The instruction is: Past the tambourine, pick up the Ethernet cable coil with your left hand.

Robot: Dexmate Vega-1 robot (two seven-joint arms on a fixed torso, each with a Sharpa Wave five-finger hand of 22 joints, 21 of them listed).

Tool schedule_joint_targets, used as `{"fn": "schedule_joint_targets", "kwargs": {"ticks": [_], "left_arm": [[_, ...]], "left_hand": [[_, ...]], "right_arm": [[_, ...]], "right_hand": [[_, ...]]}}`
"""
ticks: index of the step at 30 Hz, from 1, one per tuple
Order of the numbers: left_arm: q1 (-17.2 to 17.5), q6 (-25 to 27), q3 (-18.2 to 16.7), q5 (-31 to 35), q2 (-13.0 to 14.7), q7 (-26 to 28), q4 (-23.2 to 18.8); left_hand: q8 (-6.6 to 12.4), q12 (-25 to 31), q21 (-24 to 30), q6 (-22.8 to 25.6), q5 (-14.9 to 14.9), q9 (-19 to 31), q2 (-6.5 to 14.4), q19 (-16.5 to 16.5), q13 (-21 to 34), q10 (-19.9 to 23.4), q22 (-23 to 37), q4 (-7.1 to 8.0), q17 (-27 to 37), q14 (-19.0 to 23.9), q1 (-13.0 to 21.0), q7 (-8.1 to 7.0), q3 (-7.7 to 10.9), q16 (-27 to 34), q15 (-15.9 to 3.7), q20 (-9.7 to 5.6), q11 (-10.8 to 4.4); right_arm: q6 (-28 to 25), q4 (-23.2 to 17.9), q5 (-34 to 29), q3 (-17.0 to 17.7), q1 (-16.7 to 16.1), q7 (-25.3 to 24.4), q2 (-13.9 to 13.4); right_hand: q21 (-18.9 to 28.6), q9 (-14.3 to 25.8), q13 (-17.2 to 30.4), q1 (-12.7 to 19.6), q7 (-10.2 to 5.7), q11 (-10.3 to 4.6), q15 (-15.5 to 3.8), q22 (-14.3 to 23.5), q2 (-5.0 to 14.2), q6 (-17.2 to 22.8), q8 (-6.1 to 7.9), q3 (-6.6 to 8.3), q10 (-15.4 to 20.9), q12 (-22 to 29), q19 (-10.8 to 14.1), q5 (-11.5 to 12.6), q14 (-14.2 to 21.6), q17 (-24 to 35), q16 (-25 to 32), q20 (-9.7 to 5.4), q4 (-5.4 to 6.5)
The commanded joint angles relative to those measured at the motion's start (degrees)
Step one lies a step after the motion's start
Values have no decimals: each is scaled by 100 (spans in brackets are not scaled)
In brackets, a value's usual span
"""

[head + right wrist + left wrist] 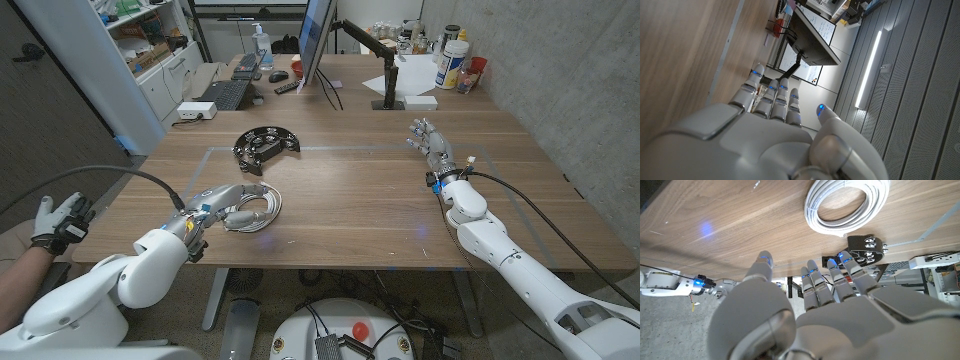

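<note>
Both hands hold nothing, fingers apart — left hand [215,200] beside cable coil [255,210], near table's [350,190] front edge.

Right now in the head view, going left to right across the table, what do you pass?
Left hand → cable coil → right hand. The tambourine lies farther back, over the same stretch as the coil, so it has no clear place in the order.
</note>
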Motion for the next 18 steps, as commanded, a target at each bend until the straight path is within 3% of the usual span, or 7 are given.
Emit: {"fn": "schedule_joint_targets", "kwargs": {"ticks": [1, 18], "left_arm": [[168, -519, -186, 555, -664, -408, 88], [270, -950, -389, 947, -1341, -748, 86]], "left_hand": [[1, 7, 7, 48, 44, 28, 45, 25, 24, 70, 21, -11, 20, 56, 14, -18, -22, -11, -531, -38, -9], [-2, 9, 1, 72, 48, 28, 54, 20, 34, 96, 22, -13, 19, 67, 24, -24, -48, -17, -539, -41, 13]], "right_arm": [[-24, -5, -50, -15, 10, -60, 6], [-27, -16, -70, -13, 1, -92, 4]], "right_hand": [[29, -4, 11, -7, -29, 4, -87, 6, 61, 10, 23, -9, -34, 36, -8, 17, -27, 13, 27, -13, -1], [30, -5, 10, -5, -24, 2, -85, 6, 65, 13, 24, -9, -32, 39, -8, 18, -34, 7, 29, -14, -4]]}}
